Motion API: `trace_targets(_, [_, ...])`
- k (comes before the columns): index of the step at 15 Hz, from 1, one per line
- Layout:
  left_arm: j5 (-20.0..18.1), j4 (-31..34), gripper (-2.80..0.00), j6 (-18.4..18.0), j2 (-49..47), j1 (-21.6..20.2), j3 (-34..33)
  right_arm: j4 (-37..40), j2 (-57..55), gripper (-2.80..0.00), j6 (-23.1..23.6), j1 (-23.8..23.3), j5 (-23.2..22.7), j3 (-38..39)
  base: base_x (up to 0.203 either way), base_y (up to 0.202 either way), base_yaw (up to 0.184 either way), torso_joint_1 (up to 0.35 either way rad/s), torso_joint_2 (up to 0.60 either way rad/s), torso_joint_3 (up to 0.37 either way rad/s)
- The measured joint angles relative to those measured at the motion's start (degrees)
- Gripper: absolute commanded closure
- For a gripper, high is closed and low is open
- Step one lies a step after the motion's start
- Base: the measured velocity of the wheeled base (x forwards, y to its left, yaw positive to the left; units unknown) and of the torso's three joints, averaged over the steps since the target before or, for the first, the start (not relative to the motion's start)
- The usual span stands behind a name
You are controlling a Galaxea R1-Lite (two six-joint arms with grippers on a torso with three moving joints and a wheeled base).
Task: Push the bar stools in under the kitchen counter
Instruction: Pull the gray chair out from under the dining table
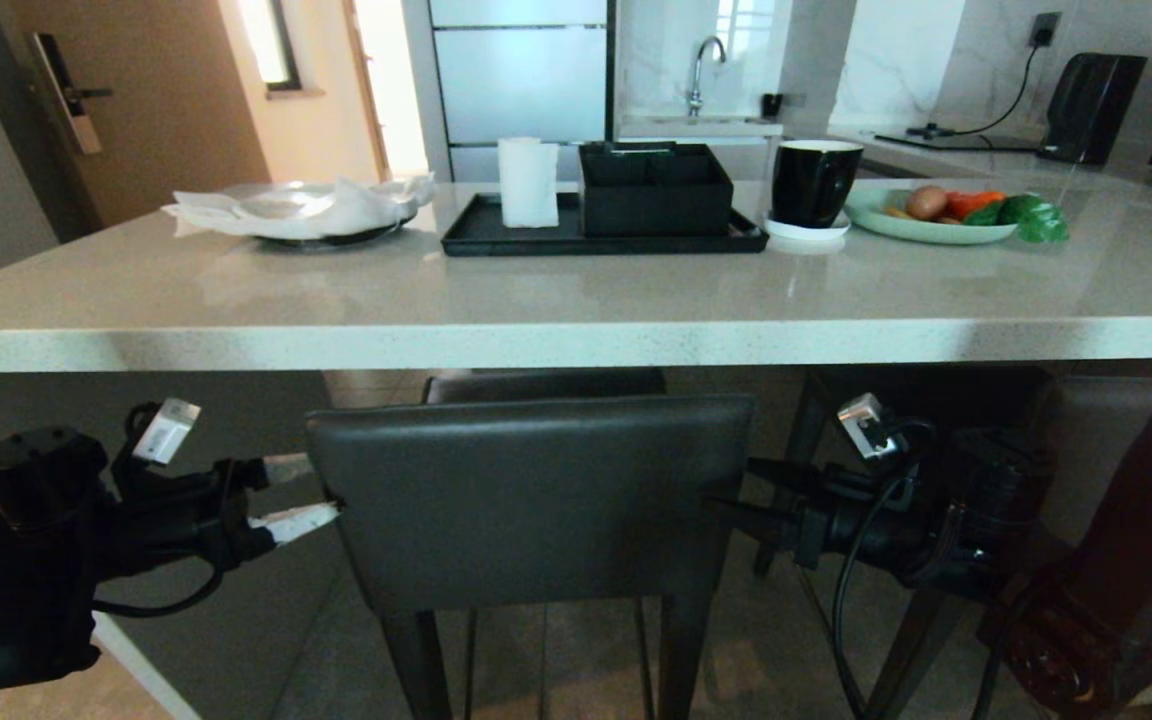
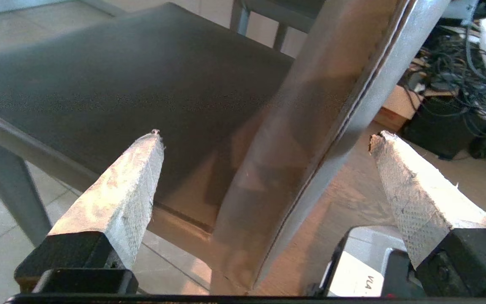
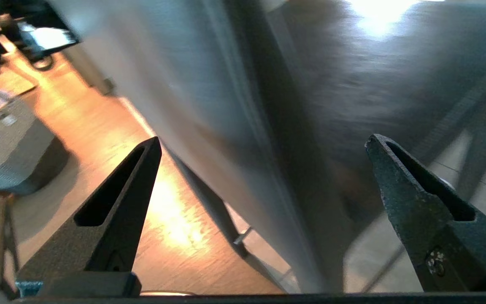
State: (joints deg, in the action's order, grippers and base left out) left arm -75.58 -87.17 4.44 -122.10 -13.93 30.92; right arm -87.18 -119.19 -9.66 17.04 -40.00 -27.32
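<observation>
Head view: one stool [image 1: 531, 500] faces the counter [image 1: 576, 335], backrest just outside the edge, seat partly under. Left gripper [image 1: 301, 495] and right gripper [image 1: 726, 495] flank the backrest, jaws spread wide, gripping nothing. Wrist views alone show the backrest edge [image 2: 310, 139] between the fingers [image 2: 116, 202]. A second stool [image 1: 926, 400] sits under the counter, right. On top: one tray [image 1: 496, 238], one mug [image 1: 814, 180], two plates.

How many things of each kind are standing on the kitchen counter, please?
Plates: 2
Trays: 1
Black boxes: 1
Paper rolls: 1
Black mugs: 1
Saucers: 1
Total: 7
</observation>
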Motion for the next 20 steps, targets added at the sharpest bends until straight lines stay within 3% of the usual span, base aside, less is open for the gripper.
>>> trace_targets(20, [0.64,0.02,-2.8,0.18,0.82,5.39,-2.21,-0.14,-2.22,-2.8,-0.28,4.97,0.32,-2.81,0.0,0.0,0.0,0.0,0.0,0.0])
